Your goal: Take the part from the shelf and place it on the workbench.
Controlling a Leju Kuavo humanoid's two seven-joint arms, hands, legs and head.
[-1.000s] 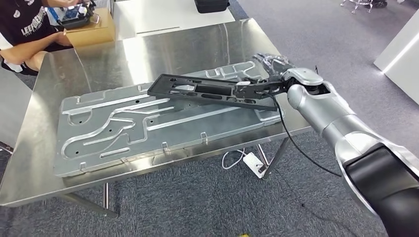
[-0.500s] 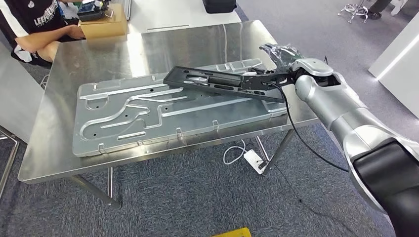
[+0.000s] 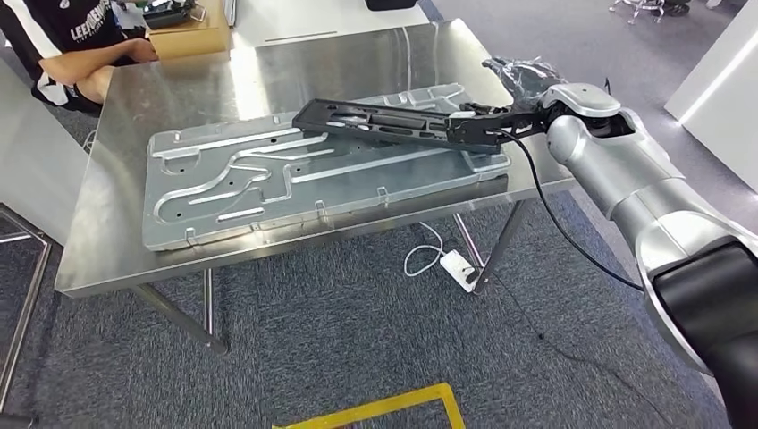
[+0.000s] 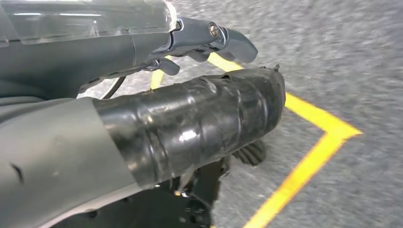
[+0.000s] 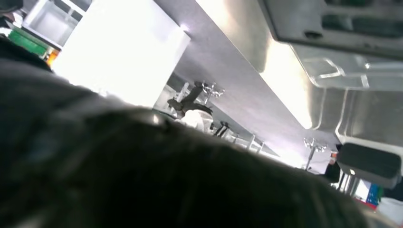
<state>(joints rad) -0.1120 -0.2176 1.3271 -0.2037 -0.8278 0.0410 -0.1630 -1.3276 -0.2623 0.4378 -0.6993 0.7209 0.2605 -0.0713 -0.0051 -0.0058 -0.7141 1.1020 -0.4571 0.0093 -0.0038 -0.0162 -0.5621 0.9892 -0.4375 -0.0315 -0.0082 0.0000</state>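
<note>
A long black slotted part [image 3: 393, 121] stretches over the far edge of a large grooved metal plate [image 3: 268, 179] on the steel workbench [image 3: 268, 71]. A black bracket on my right wrist holds the part's right end near the bench's right corner, and the silver arm reaches in from the right. I cannot tell whether the part's far end touches the plate. In the right wrist view the hand [image 5: 142, 180] is a dark blur, with the part's underside [image 5: 342, 23] above the plate. My left hand [image 4: 209, 40] hangs over the carpet, its fingers apart and holding nothing.
A person [image 3: 71, 45] sits at the bench's far left corner beside a cardboard box [image 3: 183, 36]. A power strip and cable [image 3: 460, 268] lie on the carpet under the bench. A yellow floor line [image 3: 384, 411] runs near me. White furniture [image 3: 724, 89] stands at the right.
The whole picture has shifted, so the camera has moved. The bracket on my right wrist still holds the black part, which now lies farther back over the plate's far edge.
</note>
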